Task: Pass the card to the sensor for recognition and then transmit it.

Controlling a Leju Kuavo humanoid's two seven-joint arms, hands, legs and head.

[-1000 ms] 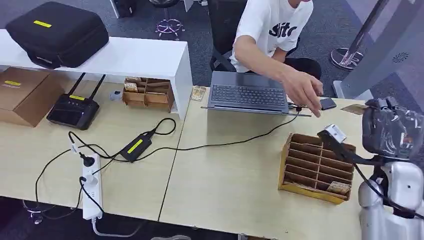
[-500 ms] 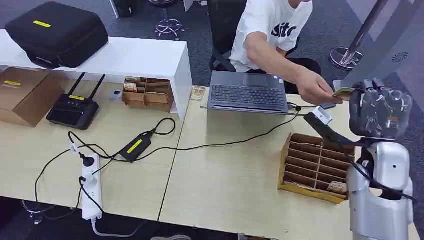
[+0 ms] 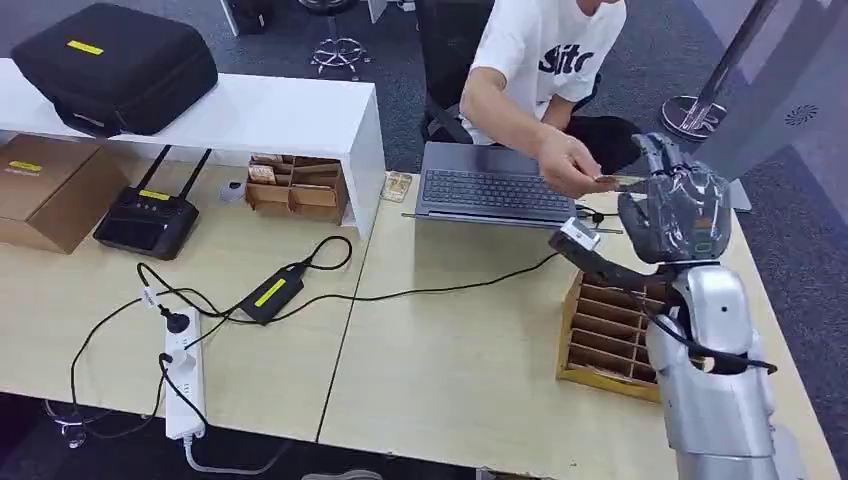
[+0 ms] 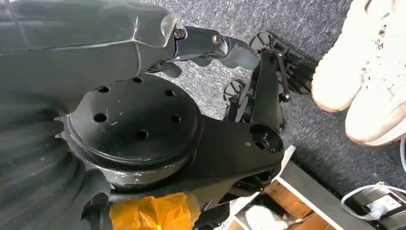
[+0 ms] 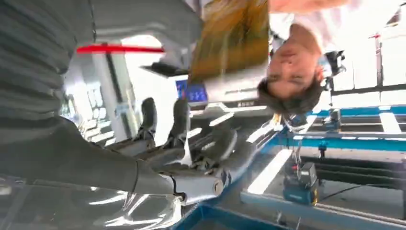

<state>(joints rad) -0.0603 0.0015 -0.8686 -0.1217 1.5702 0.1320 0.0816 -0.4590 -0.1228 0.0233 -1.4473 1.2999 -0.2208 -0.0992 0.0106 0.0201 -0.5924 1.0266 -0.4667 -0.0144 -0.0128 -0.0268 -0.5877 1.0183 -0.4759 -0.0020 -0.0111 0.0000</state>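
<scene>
Far left of the counter (image 3: 450, 370): one black case (image 3: 115, 65) on the white shelf (image 3: 250, 115), one cardboard box (image 3: 45, 190), one router (image 3: 150, 220), one power strip (image 3: 183, 375). Two wooden slot trays: one under the shelf (image 3: 295, 185), one (image 3: 610, 330) by the right arm. One laptop (image 3: 495, 185) mid-counter. Card (image 3: 622, 181) sits between the person's hand (image 3: 570, 165) and the raised right robot hand (image 3: 675, 210). Right wrist view shows the card (image 5: 234, 38) held above its loosely curled fingers (image 5: 177, 124), apparently not gripped; head view can't confirm. Left robot hand (image 4: 210, 43): can't tell its state.
</scene>
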